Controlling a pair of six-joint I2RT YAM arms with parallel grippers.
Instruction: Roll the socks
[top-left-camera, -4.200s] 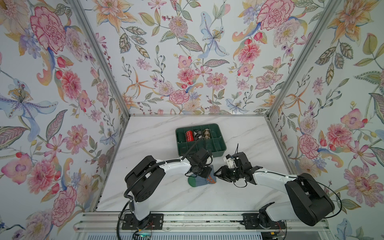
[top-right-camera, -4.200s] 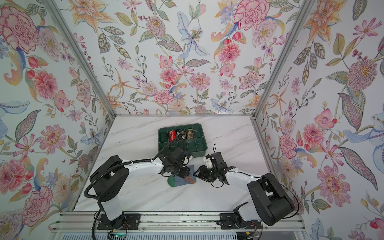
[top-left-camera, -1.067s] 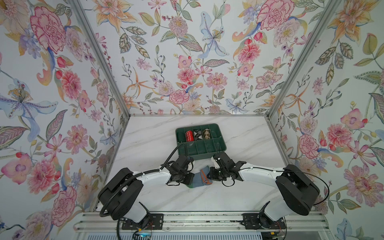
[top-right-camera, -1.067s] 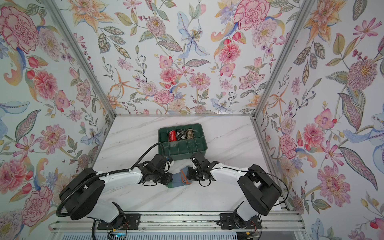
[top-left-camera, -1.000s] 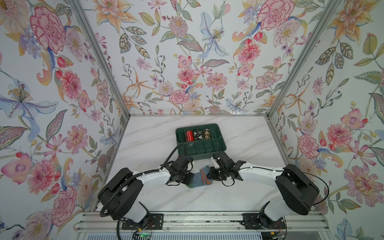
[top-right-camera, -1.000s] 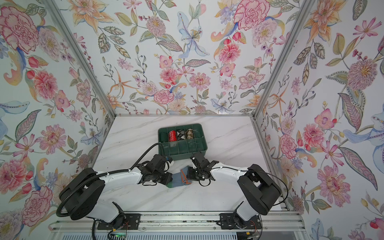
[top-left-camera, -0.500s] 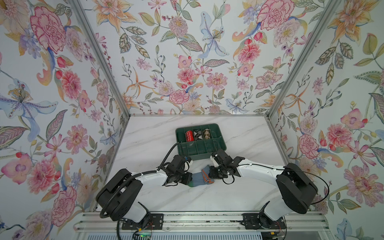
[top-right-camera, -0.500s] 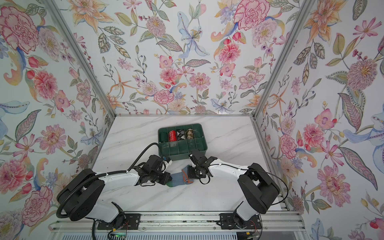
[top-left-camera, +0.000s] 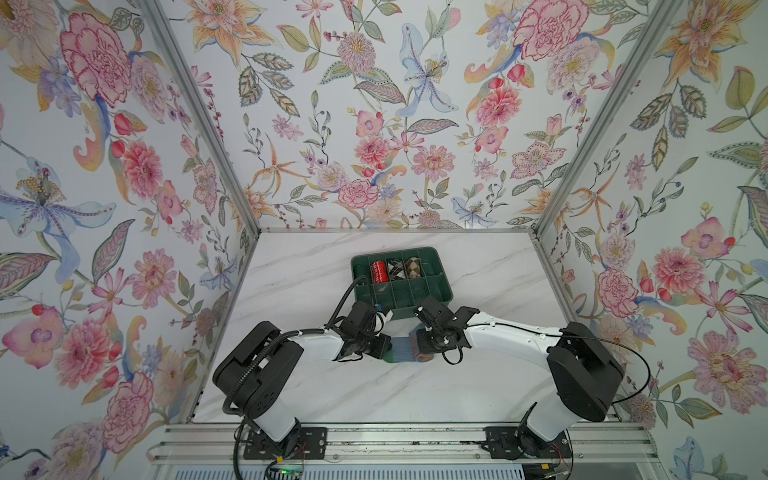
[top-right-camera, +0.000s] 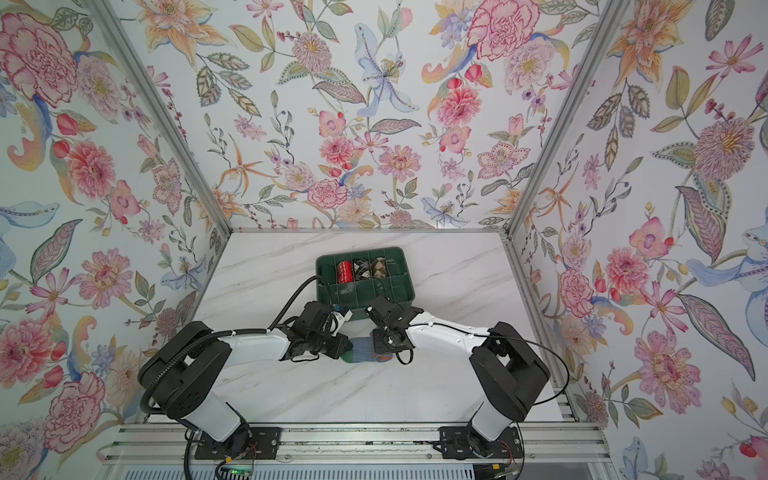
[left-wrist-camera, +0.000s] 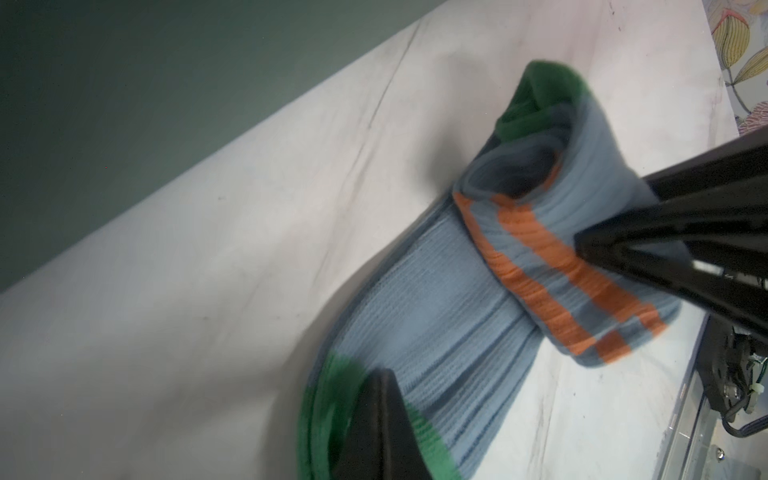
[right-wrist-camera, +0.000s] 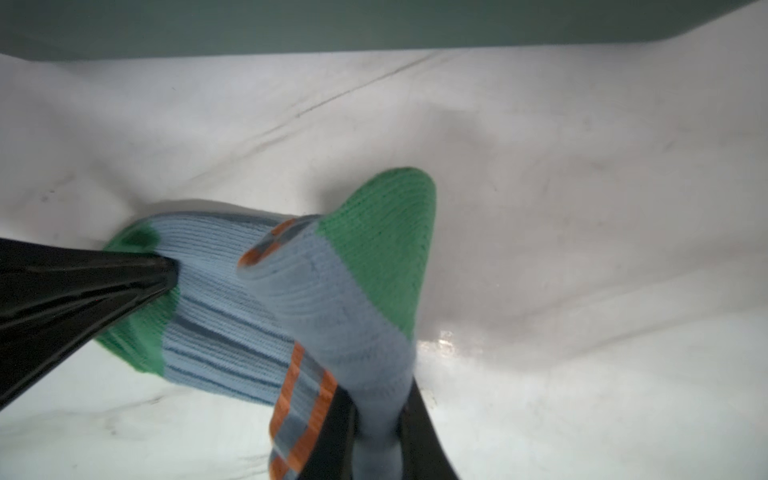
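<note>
Left gripper (top-left-camera: 385, 352) is closed tight, pinching the green toe end of the socks (top-left-camera: 402, 350). The right gripper (top-left-camera: 424, 348) is nearly closed, clamping the rolled-up part beside the orange stripes. The socks lie partly rolled on the table (top-left-camera: 316, 386), near its middle and just in front of the green tray (top-left-camera: 400, 312).
</note>
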